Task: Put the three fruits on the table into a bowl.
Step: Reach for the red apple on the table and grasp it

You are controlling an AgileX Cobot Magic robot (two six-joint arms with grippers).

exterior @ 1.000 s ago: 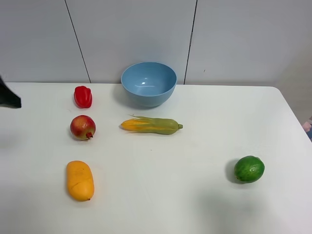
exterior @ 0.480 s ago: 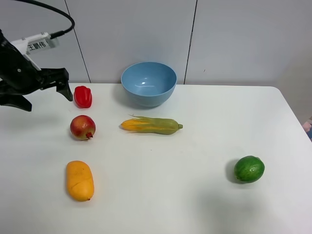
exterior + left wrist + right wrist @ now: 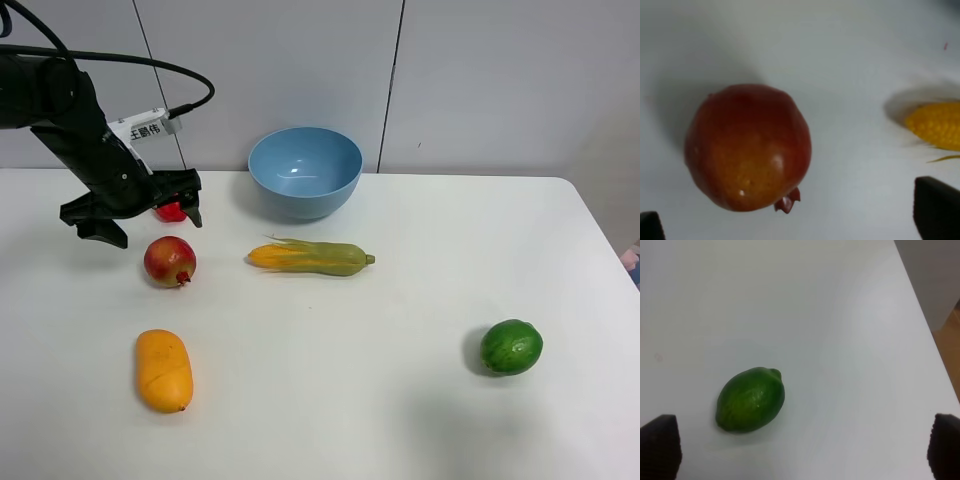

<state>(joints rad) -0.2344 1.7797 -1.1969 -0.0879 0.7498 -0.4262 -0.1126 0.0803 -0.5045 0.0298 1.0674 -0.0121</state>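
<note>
The round red-yellow pomegranate [image 3: 169, 261] lies far left on the white tabletop [image 3: 400, 420]. The oblong orange mango [image 3: 164, 370] lies nearer on the same side, and the round dark-green lime [image 3: 511, 347] lies near the right edge. The round light-blue plastic bowl [image 3: 305, 195] stands at the far middle, apart from all three.

The left hand [image 3: 155, 225] hovers over the pomegranate, spread wide and grasping nothing, partly hiding the red bell pepper [image 3: 172, 211]. The dark characters on the white label [image 3: 142, 128] on its arm are too small to read.

The right hand [image 3: 802, 450], released, is held up off the near side, facing the lime. The yellow-green corn cob [image 3: 310, 258] lies just nearer than the bowl.
</note>
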